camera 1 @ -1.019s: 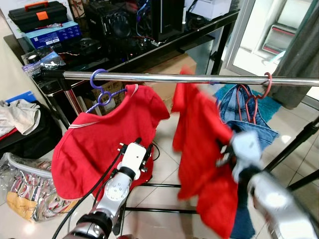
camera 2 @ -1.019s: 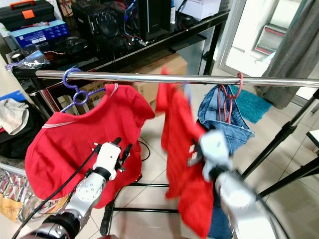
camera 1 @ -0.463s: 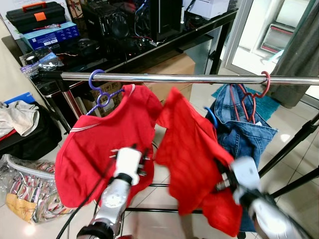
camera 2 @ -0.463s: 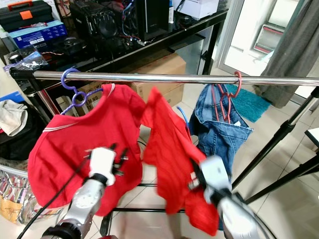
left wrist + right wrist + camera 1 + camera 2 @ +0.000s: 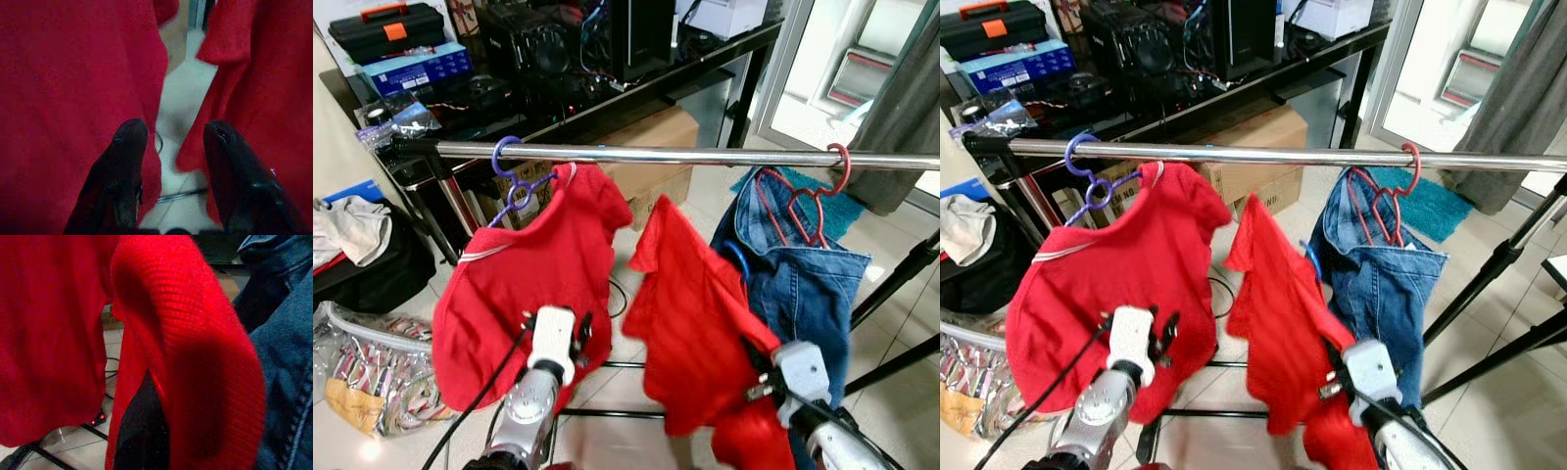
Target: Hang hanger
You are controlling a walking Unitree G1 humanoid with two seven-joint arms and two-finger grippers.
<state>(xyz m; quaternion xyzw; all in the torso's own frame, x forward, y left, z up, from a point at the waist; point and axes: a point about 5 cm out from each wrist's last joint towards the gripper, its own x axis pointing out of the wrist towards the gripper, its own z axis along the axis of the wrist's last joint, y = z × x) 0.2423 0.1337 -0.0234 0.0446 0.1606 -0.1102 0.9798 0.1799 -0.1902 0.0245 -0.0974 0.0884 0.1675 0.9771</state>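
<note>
A steel rail (image 5: 685,154) crosses the scene. At its left a purple hanger (image 5: 509,162) holds one red shirt (image 5: 524,284). At its right a red hanger (image 5: 822,186) carries blue jeans (image 5: 808,294). Between them and well below the rail hangs a second red shirt (image 5: 690,323) on a blue hanger (image 5: 740,260). My right gripper (image 5: 761,370) holds it from underneath, with its fingers buried in the cloth (image 5: 195,357). In front of the first shirt's lower edge my left gripper (image 5: 171,137) is open, with nothing between its fingers.
A black desk (image 5: 636,83) loaded with computers and a toolbox (image 5: 386,24) stands behind the rail, with a cardboard box (image 5: 651,137) under it. A black bag (image 5: 372,269) and a plastic bag (image 5: 362,367) lie on the floor at left. Black rack legs (image 5: 896,284) slant at right.
My right gripper has come down and back with the second red shirt, which was up by the rail and now hangs well below it. The left gripper has dropped a little.
</note>
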